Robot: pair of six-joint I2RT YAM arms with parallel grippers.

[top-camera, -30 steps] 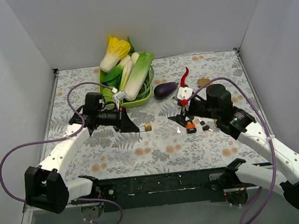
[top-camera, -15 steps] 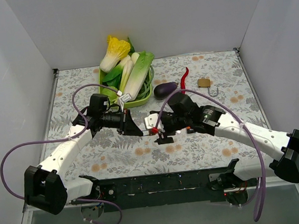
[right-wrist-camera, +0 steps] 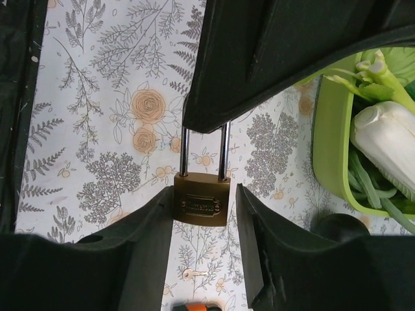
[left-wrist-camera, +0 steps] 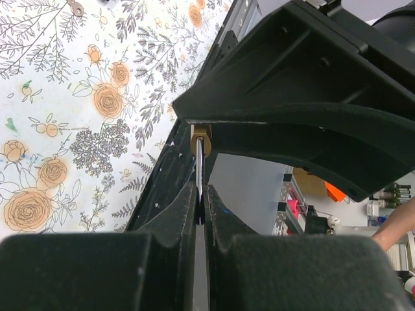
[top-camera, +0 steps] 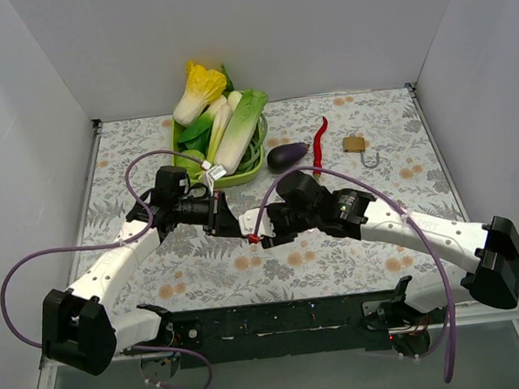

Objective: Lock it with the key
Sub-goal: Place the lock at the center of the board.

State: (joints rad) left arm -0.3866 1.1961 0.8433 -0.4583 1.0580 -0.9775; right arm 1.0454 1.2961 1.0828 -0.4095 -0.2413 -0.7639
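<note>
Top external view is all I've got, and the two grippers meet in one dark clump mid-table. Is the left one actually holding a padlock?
Observer: Yes. In the right wrist view the left gripper pinches a brass padlock by its shackle.
Operator: And the other one?
Observer: The right gripper is open, one finger on each side of the padlock's body.
Operator: Anything else near it?
Observer: A small key lies loose on the table just past the padlock, in neither gripper.
</note>
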